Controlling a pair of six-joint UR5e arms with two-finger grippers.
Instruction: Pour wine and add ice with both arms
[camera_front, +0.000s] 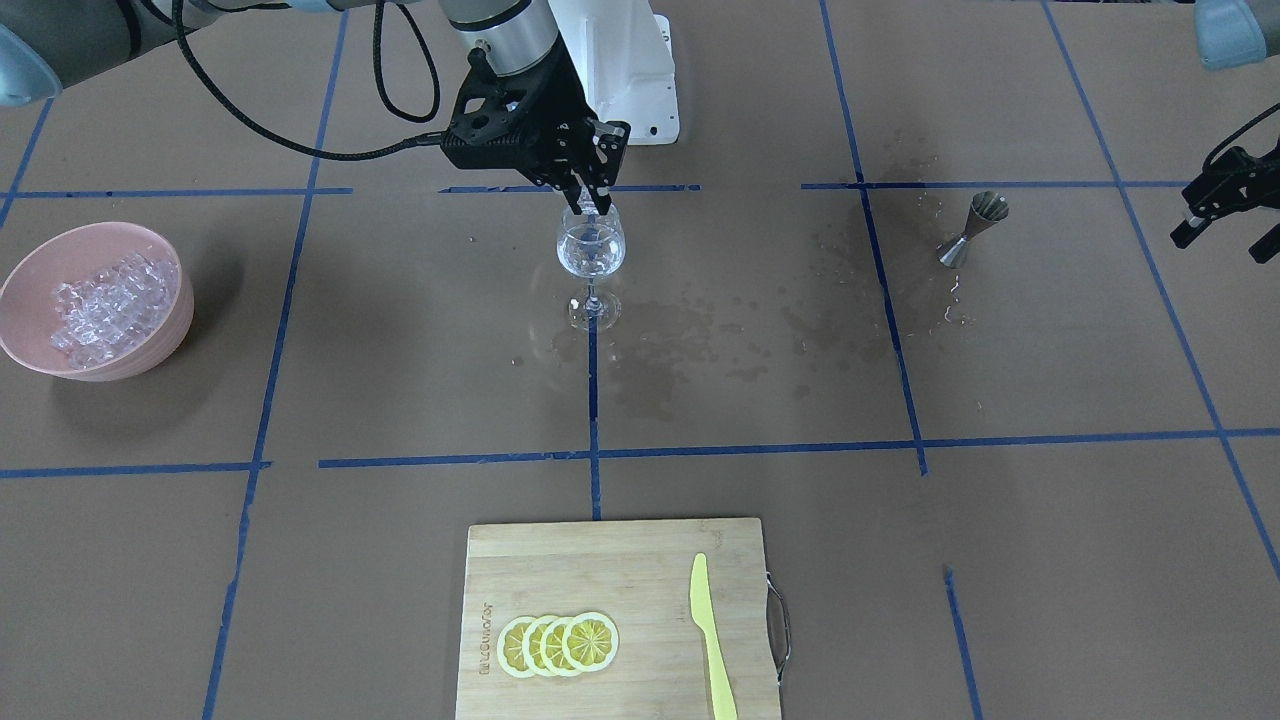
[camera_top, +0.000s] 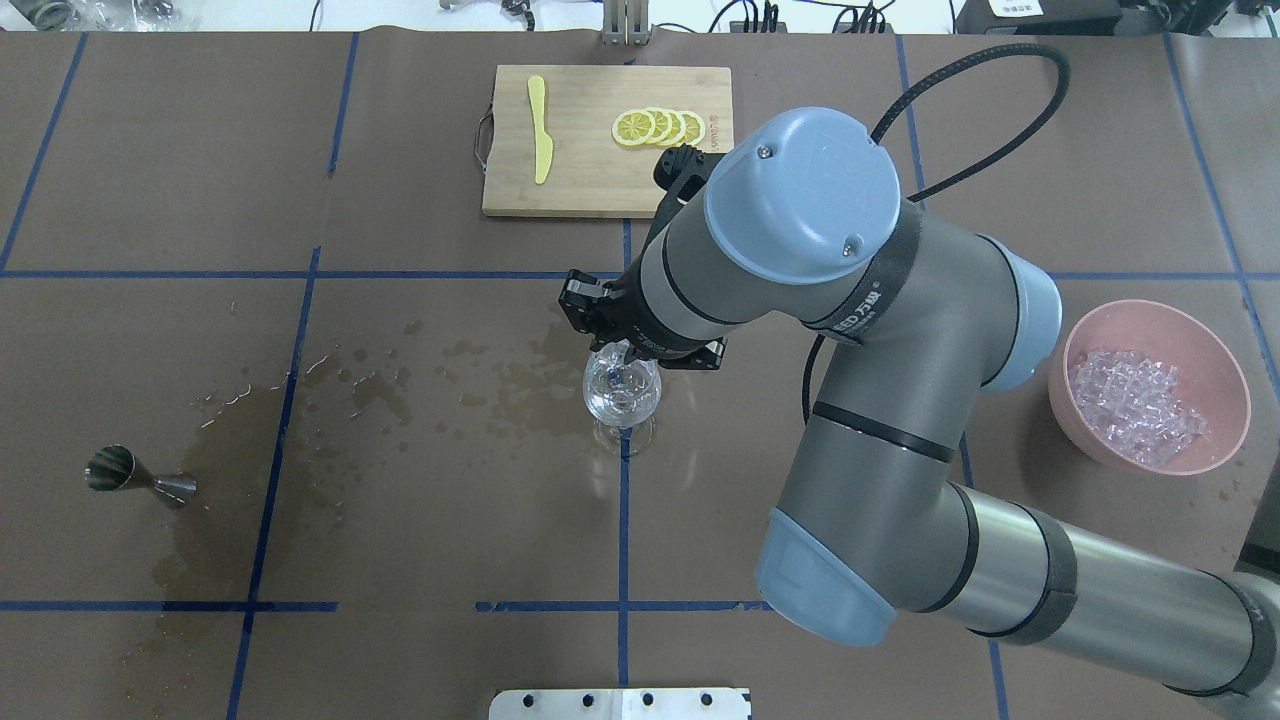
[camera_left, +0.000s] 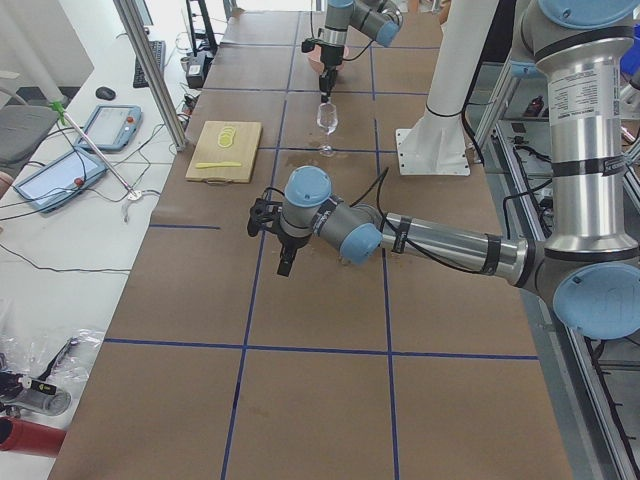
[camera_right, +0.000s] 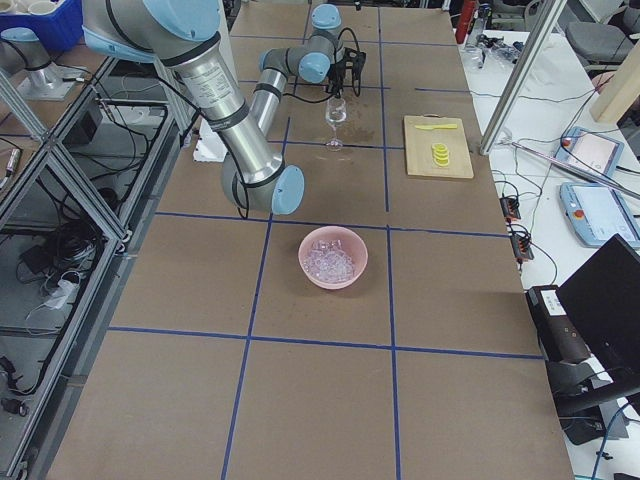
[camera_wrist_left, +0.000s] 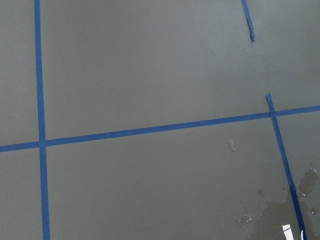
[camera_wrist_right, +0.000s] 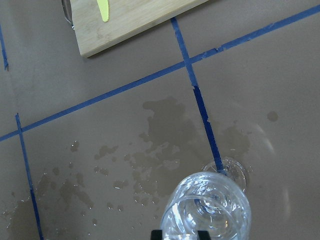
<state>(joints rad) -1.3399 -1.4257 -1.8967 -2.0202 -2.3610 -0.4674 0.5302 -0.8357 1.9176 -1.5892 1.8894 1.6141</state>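
Ice (camera_wrist_right: 209, 209) in wine glass (camera_front: 590, 250), right end effector (camera_front: 592, 206) just above rim, grip unclear

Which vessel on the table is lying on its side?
None: the steel jigger, the wine glass and the pink bowl of ice stand upright.

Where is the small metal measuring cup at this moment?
In the overhead view the measuring cup stands upright at far left, the robot's left, on a wet patch, well apart from the wine glass.
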